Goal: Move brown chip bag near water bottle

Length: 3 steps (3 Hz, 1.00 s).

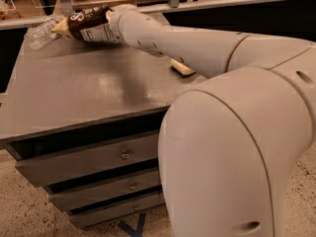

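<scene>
At the upper left of the frame, the bottle [40, 33] lies on its side at the far corner of the table [94, 90]. Just right of it you see the bag [90, 23], tilted, with its pale end close against the bottle; whether they touch, you cannot tell. The bag's other end meets the gripper [111, 21] at the tip of the arm [187, 46], which reaches in from the right. The bag and wrist hide the gripper's tips, so you cannot tell whether it is clamped on the bag or loose.

Treat the bag as light, soft and air-filled, with a slick film. It will probably crumple and could slide under a weak hold, and a hard squeeze may crush the chips. A grip across the flat crimped end looks safest. The bottle also looks light and could roll if nudged. Further right, a sponge [181, 69] sits beside the arm, clear of both.
</scene>
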Each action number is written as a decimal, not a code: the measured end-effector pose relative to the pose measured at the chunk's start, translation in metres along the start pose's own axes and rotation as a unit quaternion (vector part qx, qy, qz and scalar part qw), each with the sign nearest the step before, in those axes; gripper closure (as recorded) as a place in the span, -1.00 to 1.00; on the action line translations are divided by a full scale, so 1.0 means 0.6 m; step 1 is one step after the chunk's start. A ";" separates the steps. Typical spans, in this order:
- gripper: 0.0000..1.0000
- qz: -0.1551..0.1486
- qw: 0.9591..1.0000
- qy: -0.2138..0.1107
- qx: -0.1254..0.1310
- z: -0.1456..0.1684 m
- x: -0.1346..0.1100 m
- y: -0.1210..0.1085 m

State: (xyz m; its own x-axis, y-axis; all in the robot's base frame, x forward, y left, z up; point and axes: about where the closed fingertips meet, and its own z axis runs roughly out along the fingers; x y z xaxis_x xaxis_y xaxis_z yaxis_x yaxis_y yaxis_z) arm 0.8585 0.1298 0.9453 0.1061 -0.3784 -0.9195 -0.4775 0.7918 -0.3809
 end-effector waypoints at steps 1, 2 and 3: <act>0.16 -0.002 1.000 0.005 -0.002 0.002 0.003 0.001; -0.28 -0.003 1.000 0.007 -0.003 0.003 0.006 0.002; -0.76 -0.002 1.000 0.010 -0.002 0.002 0.008 0.002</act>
State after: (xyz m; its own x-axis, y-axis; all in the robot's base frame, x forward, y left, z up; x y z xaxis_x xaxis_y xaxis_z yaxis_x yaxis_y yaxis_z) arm 0.8595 0.1291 0.9405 0.0917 -0.3913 -0.9157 -0.4806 0.7879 -0.3849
